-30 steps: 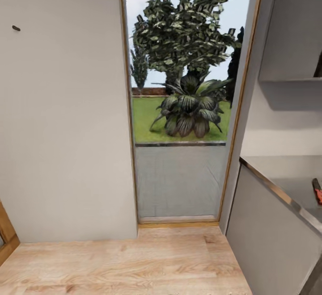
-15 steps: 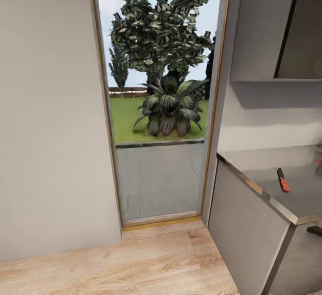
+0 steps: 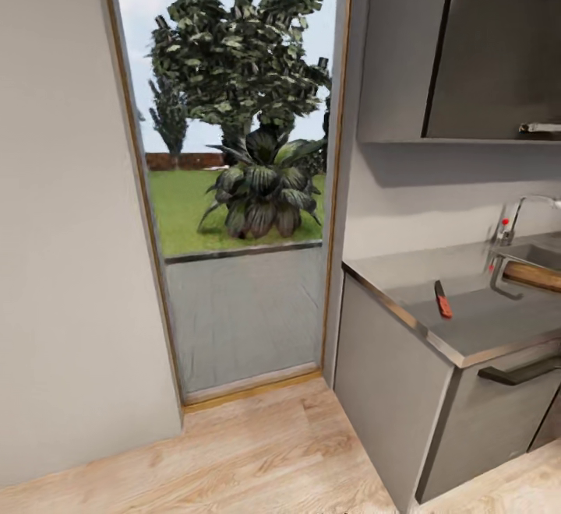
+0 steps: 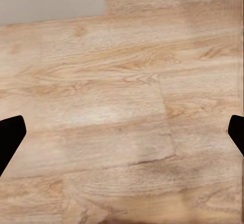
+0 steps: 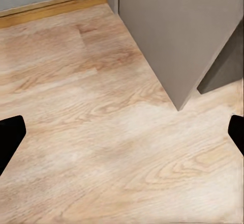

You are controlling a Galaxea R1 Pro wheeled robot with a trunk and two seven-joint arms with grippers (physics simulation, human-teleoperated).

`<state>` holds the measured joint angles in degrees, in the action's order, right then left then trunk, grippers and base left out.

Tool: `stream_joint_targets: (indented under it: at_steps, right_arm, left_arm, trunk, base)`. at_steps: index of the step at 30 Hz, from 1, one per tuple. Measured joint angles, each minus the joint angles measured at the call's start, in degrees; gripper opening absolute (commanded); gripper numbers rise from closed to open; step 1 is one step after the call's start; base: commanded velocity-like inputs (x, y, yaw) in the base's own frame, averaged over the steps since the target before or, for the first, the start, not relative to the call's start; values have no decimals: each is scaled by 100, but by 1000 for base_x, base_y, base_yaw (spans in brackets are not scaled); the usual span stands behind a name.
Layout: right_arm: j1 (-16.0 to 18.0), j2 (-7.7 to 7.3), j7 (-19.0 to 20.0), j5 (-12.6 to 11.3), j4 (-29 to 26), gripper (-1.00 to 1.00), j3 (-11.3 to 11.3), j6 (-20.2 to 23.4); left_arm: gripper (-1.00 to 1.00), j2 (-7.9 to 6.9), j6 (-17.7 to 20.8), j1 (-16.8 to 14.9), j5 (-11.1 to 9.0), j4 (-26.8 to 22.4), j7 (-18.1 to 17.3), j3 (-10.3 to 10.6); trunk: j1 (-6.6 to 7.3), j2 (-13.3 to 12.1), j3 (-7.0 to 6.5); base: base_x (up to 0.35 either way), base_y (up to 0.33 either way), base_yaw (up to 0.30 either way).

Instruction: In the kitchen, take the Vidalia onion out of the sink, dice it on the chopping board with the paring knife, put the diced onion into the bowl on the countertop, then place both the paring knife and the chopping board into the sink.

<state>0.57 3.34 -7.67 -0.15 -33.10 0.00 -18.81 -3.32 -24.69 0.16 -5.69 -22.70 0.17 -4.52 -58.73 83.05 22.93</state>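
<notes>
In transit, nothing picked yet. Knife [image 3: 442,300] lies flat on the countertop [image 3: 499,319] at 4 o'clock in the head view, near the front edge, red handle toward the robot, blade pointing back. Board [image 3: 533,275] sits just beyond at 3 o'clock beside the sink [image 3: 545,253] and tap [image 3: 516,218]. Left gripper [image 4: 122,137] and right gripper [image 5: 122,137] both spread wide, empty, over wood floor [image 3: 257,452]. Knife looks light, stiff and thin: likely best pinched across the handle, not the slick blade.
</notes>
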Motion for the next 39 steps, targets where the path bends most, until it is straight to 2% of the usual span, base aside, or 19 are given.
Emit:
stream_joint_targets:
  at_steps: [39]
  right_arm:
    - [0,7,-16,7,0,100,0,0]
  left_arm:
    - [100,2,4,0,5,0,0,4]
  trunk:
    - [0,0,0]
  base:
    - [0,-1,-281]
